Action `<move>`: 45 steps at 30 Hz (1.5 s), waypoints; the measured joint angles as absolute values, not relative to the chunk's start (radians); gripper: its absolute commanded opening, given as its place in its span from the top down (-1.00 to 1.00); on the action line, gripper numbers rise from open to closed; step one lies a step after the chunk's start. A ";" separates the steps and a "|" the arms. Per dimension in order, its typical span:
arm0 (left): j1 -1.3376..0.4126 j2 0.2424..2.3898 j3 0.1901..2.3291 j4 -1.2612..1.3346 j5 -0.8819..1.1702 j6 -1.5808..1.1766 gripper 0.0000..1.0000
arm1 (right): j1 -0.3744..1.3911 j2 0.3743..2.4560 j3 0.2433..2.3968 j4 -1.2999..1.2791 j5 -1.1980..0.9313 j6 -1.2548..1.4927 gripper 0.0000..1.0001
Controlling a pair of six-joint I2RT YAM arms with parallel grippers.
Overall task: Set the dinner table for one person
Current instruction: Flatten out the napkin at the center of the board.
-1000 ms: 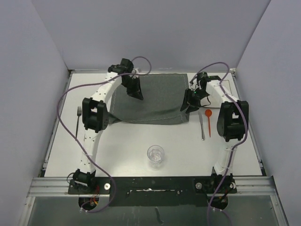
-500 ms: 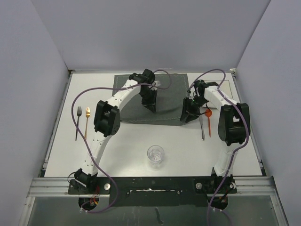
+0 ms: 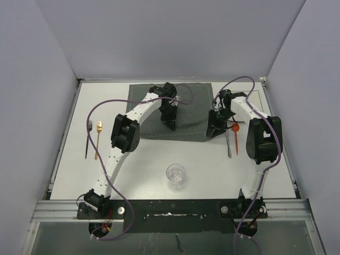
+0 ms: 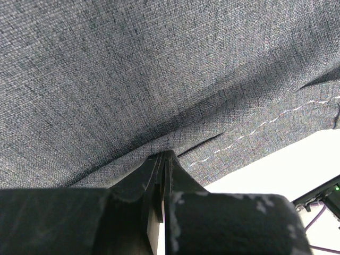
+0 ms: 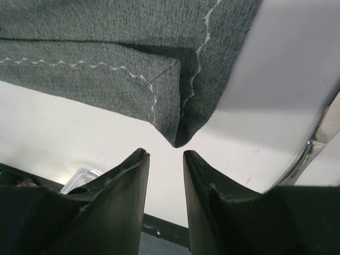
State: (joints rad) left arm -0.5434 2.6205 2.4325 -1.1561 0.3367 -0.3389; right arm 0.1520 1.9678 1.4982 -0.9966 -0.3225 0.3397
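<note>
While our left pincer [image 4: 163,156] clenched the dark grey stitched cloth placemat [image 3: 194,114], our right pincer [image 5: 163,153] gaped empty; we judged the clear plastic cup [image 3: 176,174] unplaced.

Fingers [image 4: 183,183] shut, pinching grey placemat [image 4: 159,69] fold — dinner table [image 4: 260,179] lower right.

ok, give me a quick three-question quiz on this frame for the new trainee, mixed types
1. True or false: the right gripper is clamped on the placemat corner.
2. Where is the clear cup? A) on the placemat B) on the bare dinner table, between the placemat and the arm bases C) at the far left edge
3. How many utensils lie left of the placemat?
Key: 1 false, it is open, with the corner just beyond its tips; 2 B; 3 two, a dark fork and a gold utensil.
</note>
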 measured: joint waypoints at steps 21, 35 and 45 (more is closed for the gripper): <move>-0.542 2.624 2.436 -1.160 0.337 -0.339 1.00 | 0.158 2.125 1.650 -0.955 -0.255 0.336 0.38; -0.539 2.646 2.475 -1.189 0.349 -0.345 1.00 | 0.187 2.124 1.650 -0.970 -0.319 0.304 1.00; -0.536 2.666 2.511 -1.216 0.348 -0.358 1.00 | 0.204 1.987 1.580 -1.033 -0.313 0.264 1.00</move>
